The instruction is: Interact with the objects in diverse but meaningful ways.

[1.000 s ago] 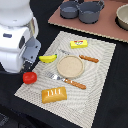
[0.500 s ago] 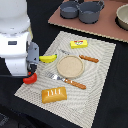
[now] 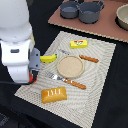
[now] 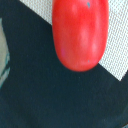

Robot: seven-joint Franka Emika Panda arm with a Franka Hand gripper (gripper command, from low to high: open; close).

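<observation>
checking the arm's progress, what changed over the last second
The arm came down over the tomato, which showed beside it a second ago and is now almost hidden behind it in the exterior view; the wrist view shows it close up. Whether the gripper has closed on it cannot be told. The bread loaf, banana, butter block, plate, fork and knife stayed put.

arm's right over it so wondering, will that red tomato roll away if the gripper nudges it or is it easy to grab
Probably apt to roll: the tomato looks rounded with no flat side showing in the wrist view. Its smooth, slightly glossy skin suggests the fingers could slip on it. It lies at the edge of the placemat, so a nudge might send it onto the dark table.
</observation>
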